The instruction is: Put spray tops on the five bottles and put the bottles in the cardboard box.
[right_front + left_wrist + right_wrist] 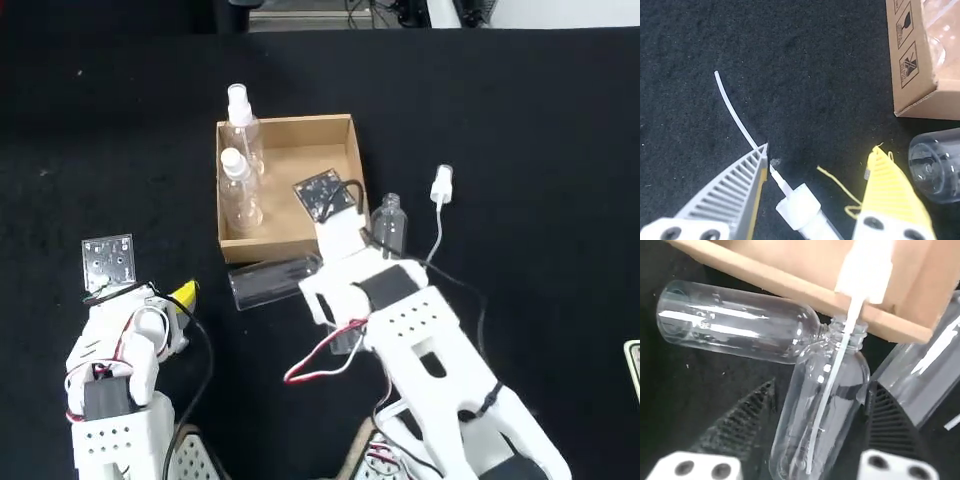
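Cardboard box (305, 160) sits at about 11 o'clock from the middle of the black table (540, 120) in the high view. Along its 9 o'clock wall stand two bottles with spray tops on, the far capped bottle (243, 128) and the near capped bottle (240, 195). Just outside the box's 6 o'clock wall the topless lying bottle (268, 283) rests on its side, and at the box's 3 o'clock side the upright bottle (390, 225) stands without a top. A loose spray top (443, 185) rests at 2 o'clock from that bottle, its tube trailing toward 6 o'clock. The right arm comes in from 5 o'clock, and the right gripper (823, 386) has its dark jaws open around another bottle, its neck touching the lying bottle's neck beside the box wall. The inserted spray top (865, 265) has its tube down inside the bottle between those jaws while its head stands clear above the neck. The left arm is at 7 o'clock; the left gripper (820, 150) has its grey and yellow jaws spread, and a second spray top (800, 207) lies flat on the table between them, its tube running past the grey jaw's tip
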